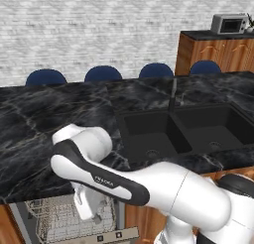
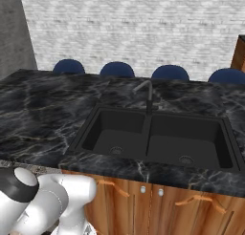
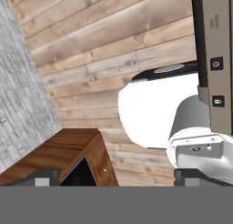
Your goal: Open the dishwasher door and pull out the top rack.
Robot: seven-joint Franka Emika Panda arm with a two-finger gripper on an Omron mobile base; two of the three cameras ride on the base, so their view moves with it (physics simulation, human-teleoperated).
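Door (image 1: 106,235): dropped open below the counter (image 1: 44,134), its button strip at 6 o'clock in the left base view. In the hand view the same strip (image 3: 216,59) runs along 3 o'clock.
Rack (image 1: 54,218): wire grid inside the opening, at 7 o'clock, beneath the arm.
Claw (image 3: 116,176): spread wide, holding nothing; door strip up at its 2 o'clock, not touching.
Sink (image 1: 183,129): at 3 o'clock.

Arm (image 1: 163,188): glossy white rounded shells, dark band with small lettering (unreadable), dark joint cap lower right of the frame.
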